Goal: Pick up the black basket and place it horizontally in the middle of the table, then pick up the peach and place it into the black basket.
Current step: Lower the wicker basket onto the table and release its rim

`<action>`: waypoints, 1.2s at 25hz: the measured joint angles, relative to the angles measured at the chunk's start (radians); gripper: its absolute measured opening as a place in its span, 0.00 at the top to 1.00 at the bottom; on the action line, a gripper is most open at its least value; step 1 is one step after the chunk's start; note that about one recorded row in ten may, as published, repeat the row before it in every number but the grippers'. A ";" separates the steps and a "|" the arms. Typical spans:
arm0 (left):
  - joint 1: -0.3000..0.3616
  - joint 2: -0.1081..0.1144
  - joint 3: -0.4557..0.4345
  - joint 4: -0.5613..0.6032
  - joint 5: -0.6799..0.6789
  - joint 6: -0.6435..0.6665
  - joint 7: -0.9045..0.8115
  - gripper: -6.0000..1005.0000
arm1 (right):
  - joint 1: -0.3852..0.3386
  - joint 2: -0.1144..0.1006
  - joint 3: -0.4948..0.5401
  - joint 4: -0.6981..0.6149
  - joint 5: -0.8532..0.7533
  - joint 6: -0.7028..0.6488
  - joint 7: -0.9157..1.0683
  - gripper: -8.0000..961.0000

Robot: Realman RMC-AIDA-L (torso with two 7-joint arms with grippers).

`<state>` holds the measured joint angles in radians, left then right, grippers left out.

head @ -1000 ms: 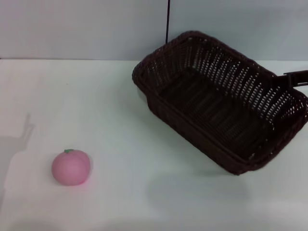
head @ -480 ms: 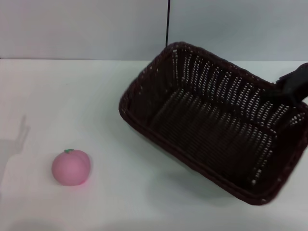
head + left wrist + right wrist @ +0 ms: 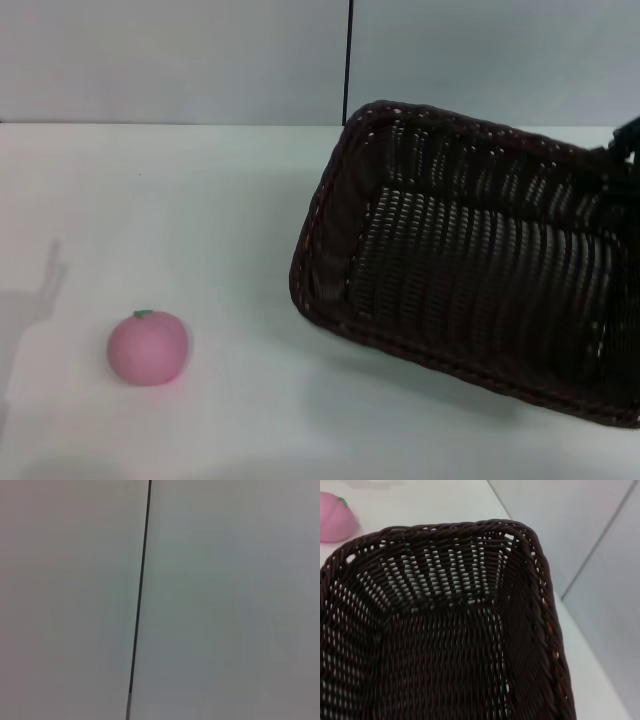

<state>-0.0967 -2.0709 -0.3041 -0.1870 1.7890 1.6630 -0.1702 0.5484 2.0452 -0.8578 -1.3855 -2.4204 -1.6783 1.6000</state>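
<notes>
White tabletop (image 3: 200, 200) with a plain pale wall behind it, split by one thin dark vertical seam (image 3: 349, 55), that's the whole setting. Over on the right half, the black basket (image 3: 470, 270) is tipped up with its opening facing the head camera, far side higher than the near side. Looks to me like it's being carried or swung round toward the middle, since it isn't lying flat yet. The right gripper (image 3: 625, 145) only shows as a dark bit at the basket's far right rim, so it's probably what's holding that edge, but I honestly can't tell how its fingers are set. The left arm isn't anywhere over the table; its wrist cam just stares at the wall.

Basket is dark woven wicker, braided rim, sloping open-weave sides you can see light through, rectangular with rounded corners. The peach (image 3: 148, 346) sits well apart on the near left, smooth, round, matte pink with a tiny green leaf on top, untouched.
</notes>
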 joint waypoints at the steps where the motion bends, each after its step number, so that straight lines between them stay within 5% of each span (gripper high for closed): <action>1: 0.001 0.000 0.001 -0.005 0.000 0.001 0.000 0.19 | -0.001 0.001 0.016 0.007 0.029 0.001 -0.048 0.78; 14: 0.006 0.000 0.004 -0.032 0.001 0.000 0.009 0.19 | 0.036 0.003 0.010 0.200 0.139 0.004 -0.308 0.75; 30: 0.013 0.000 0.011 -0.032 0.001 -0.005 0.007 0.19 | 0.046 0.007 0.008 0.282 0.141 0.010 -0.524 0.72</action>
<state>-0.0841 -2.0709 -0.2928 -0.2193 1.7901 1.6575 -0.1628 0.5943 2.0521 -0.8498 -1.1040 -2.2796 -1.6687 1.0756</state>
